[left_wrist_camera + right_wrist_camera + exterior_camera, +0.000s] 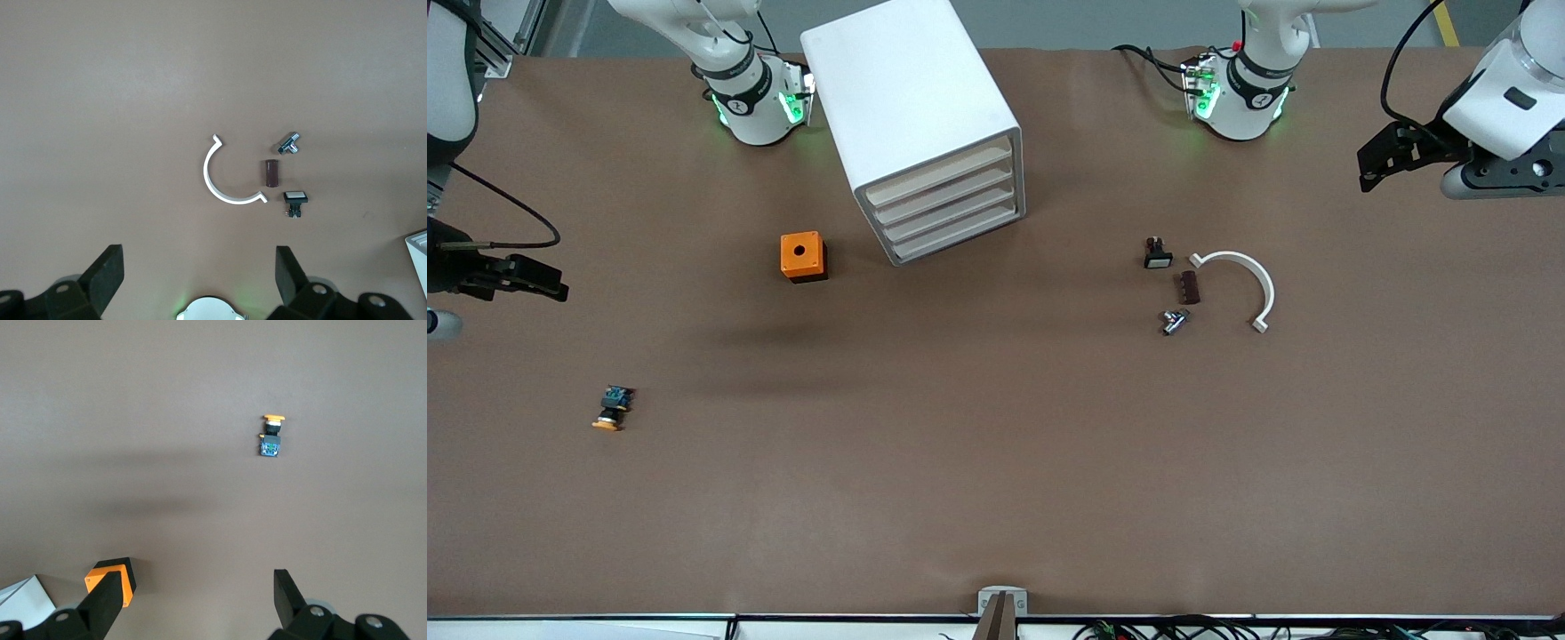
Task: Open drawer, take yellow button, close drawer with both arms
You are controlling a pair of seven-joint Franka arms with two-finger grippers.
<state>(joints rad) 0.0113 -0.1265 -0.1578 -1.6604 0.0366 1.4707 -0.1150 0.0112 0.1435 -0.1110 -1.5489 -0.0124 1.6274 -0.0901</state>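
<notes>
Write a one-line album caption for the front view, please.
All drawers shut, button out on the table; left gripper and right gripper wait open at their ends.

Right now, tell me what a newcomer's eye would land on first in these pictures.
The big white cabinet stands angled between the two arm bases, all four drawers shut, with an orange cube beside it. The button lies alone on the brown table toward the right arm's end, nearer the front camera. The left gripper and right gripper wait open above the table's ends.
</notes>
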